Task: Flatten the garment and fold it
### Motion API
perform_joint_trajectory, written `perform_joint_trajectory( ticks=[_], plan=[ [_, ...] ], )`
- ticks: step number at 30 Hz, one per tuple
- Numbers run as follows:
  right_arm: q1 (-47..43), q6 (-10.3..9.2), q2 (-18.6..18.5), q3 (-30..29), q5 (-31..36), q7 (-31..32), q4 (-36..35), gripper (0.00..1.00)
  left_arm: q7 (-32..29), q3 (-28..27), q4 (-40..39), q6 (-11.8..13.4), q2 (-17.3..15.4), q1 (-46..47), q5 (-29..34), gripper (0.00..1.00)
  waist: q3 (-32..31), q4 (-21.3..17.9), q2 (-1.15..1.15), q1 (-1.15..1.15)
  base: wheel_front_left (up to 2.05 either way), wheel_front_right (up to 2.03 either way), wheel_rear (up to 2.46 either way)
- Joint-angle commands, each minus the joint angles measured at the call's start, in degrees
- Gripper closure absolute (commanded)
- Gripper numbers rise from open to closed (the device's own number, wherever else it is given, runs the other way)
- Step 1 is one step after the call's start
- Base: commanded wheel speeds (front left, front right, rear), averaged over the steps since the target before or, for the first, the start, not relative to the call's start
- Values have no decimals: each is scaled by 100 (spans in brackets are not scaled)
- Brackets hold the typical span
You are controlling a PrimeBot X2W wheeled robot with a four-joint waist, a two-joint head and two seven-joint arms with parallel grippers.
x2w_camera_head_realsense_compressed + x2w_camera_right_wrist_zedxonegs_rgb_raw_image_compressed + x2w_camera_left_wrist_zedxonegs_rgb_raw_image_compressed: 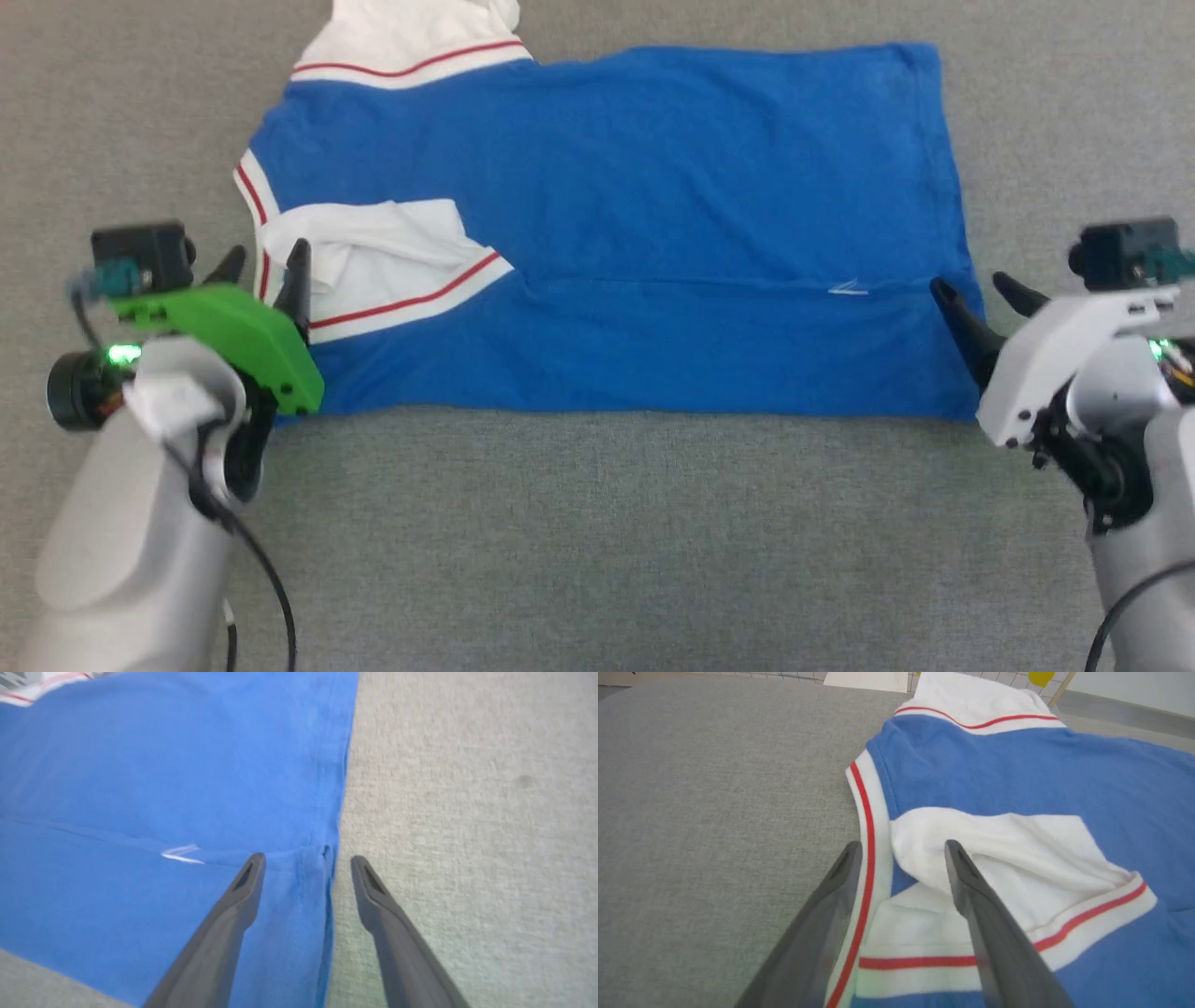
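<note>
The garment (653, 215), a bright blue T-shirt with white, red-striped sleeves, lies spread sideways on the grey surface, its near part folded over in a long band. One white sleeve (373, 261) lies folded onto the blue body; the other sleeve (411, 37) runs off the top edge. My left gripper (264, 266) stands open at the shirt's left end, its fingers straddling the collar edge (868, 826) and white sleeve (1017, 858). Over the right hem (331, 835), my right gripper (976, 287) is open, holding nothing. A small white mark (180, 854) sits near its left finger.
Grey cloth-covered table (597, 541) stretches wide in front of the shirt and on both sides. In the left wrist view the table's far edge (738, 681) shows, with a pale floor and a yellow object (1040, 677) beyond.
</note>
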State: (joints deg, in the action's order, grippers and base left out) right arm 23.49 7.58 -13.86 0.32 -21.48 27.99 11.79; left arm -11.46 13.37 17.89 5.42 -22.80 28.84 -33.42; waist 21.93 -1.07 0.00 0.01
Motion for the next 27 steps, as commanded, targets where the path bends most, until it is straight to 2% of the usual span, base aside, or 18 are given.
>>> perform_joint_trajectory(
  ticks=[1, 5, 10, 14, 18, 27],
  plan=[
    [-177, -9, 79, -64, 41, -289, -97, 0, 386, -39, -69, 61, 72, -187, 111, 0, -302, 61, 0, -1, 0, 0, 0],
    [-693, -9, 250, -236, 151, -1242, -428, 0, 1386, -142, -241, 205, 142, -700, 324, 0, -611, 88, 0, -1, 0, 0, 0],
    [-1302, -9, 447, -288, 399, -2395, -855, 0, 1903, -295, -421, 463, 276, -1393, 307, 0, -868, 64, 0, -1, 0, 0, 0],
    [-1661, -9, 665, -369, 665, -3178, -1104, 0, 1775, -343, -578, 603, 357, -1851, 148, 0, -966, -18, 0, -1, 0, 0, 0],
    [-1857, -9, 814, -364, 892, -3624, -1230, 0, 1444, -441, -529, 813, 362, -2040, -10, 0, -973, -127, 0, -1, 0, 0, 0],
    [-1823, -9, 926, 17, 965, -3731, -1124, 0, 187, -660, -243, 1310, 253, -1928, -444, 0, -794, -441, 0, -1, 0, 0, 0]
  ],
)
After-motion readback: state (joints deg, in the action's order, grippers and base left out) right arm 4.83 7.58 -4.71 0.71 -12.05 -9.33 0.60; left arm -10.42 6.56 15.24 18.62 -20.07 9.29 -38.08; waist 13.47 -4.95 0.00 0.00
